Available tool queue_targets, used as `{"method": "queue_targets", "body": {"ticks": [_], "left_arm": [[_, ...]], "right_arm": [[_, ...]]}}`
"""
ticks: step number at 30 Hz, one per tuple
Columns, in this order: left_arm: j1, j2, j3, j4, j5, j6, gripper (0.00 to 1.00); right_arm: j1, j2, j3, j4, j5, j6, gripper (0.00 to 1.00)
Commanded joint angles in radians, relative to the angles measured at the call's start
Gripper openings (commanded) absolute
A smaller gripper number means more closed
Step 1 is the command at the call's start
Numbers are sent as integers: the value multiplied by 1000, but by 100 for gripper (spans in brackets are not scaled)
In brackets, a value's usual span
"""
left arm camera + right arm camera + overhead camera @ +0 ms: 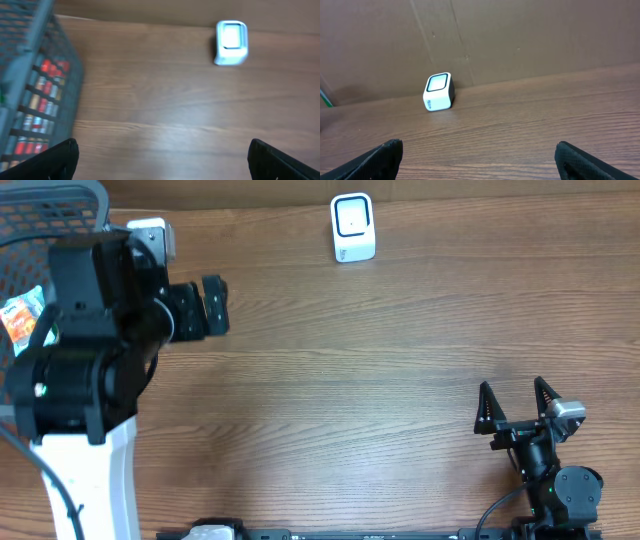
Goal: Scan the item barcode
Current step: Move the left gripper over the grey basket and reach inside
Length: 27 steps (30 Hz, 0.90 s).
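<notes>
Both claws spread, empty: left claw (215,307) near basket (60,205), right claw (512,395) well apart | packet (20,318) lies in basket | advice — pinch packet's edge, leave unseen barcode uncovered, facing scanner (352,227)

Brown wood, grey mesh, black metal, one white scanner (352,227)

The table (380,380) is mid-brown wood with fine darker grain streaks. The scanner's white body carries a black-framed pale window. The basket (60,205) is grey mesh, and the packets (20,315) inside show orange, red and white. The left gripper (218,307) and right gripper (512,392) are black, the right with a silver-grey block beside it. The left arm's lower cover (90,480) is white. The back wall (520,40) is plain brown board.
</notes>
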Motion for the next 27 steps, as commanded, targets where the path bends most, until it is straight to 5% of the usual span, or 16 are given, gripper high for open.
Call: {"method": "queue_targets", "body": {"ticks": [1,4,10,27], "left_arm": [[5,46,23,53,-147,-45,99],[64,86,23,132,-193,-45,91],[283,179,23,225,-200,-56,100],[716,409,23,373,-150,33,100]], "right_arm": [[-6,-8,-11,4,-2,3,100],[-6,-8,-11,4,-2,3,100],[-6,-8,-11,4,-2,3,100],[-6,-8,-11,4,-2,3,100]]}}
